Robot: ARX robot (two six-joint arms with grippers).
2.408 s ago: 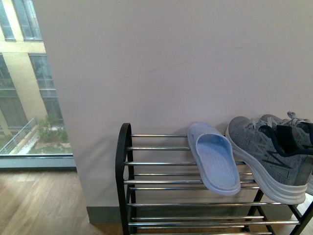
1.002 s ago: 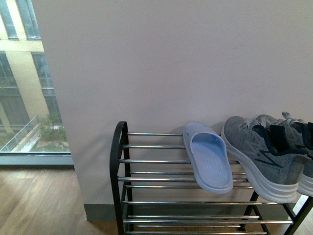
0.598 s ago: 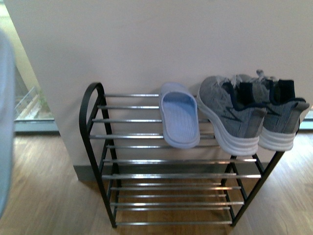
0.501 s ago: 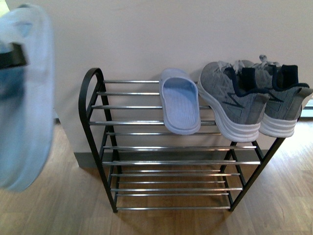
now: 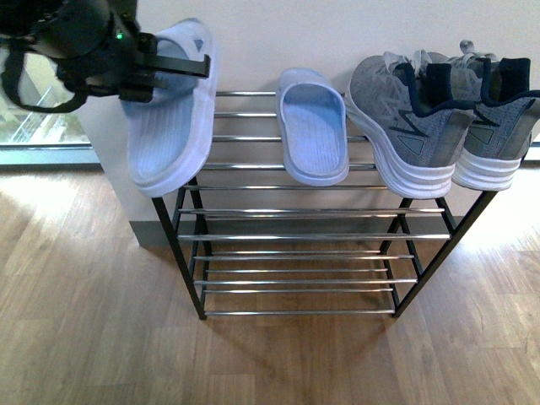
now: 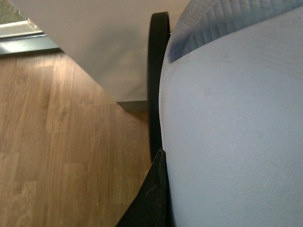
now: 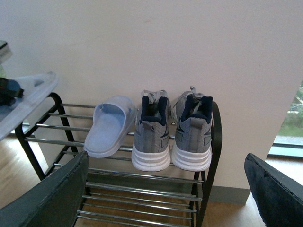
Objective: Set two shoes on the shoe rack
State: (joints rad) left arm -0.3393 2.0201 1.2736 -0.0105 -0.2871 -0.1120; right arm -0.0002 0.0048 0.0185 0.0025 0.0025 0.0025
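Gripping one pale blue slide (image 5: 169,110) in my left claw (image 5: 160,69), ribbed footbed showing, at the shoe rack's (image 5: 181,228) left end. My right claw (image 7: 165,198) gapes wide. Beyond, on the top shelf: second slide (image 5: 313,135), two grey sneakers (image 5: 439,118).

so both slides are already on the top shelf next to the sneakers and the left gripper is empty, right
Not quite. Only one slide lies on the top shelf of the rack, beside the sneakers. The other slide is held by the left gripper at the rack's left end, not yet set down. The front view shows this.
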